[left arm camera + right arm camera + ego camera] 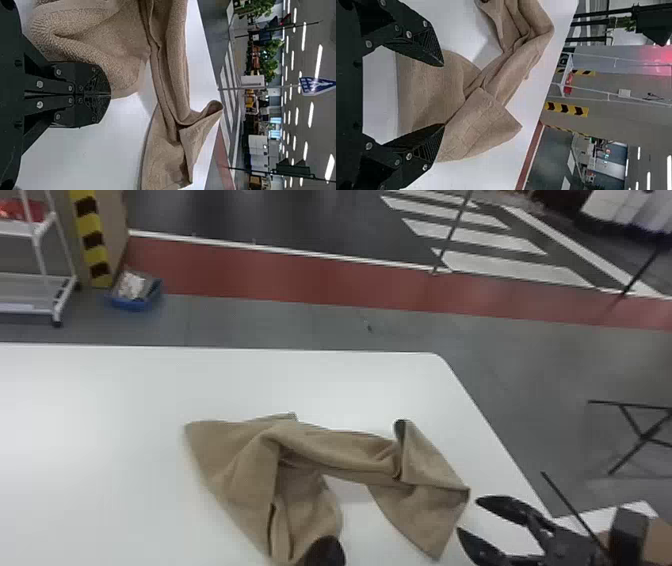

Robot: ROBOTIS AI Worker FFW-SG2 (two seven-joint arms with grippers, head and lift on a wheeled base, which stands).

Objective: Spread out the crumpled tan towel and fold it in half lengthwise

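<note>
My right gripper [443, 95] has open jaws; my left gripper [110, 95] has closed ones, cloth hold unclear. Pinching the tan towel [474, 126] where it overlaps could trap 2 layers.

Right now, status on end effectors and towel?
Left end effector shut, at towel. Right end effector open, by its right end. Towel crumpled, middle bunched.

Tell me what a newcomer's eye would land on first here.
First, the tan towel, lying twisted and crumpled on the white table. Next, the right gripper, open at the towel's right end, and the left gripper, shut by its near side. Beyond the table, far left, yellow-and-black stripes stand out.
</note>
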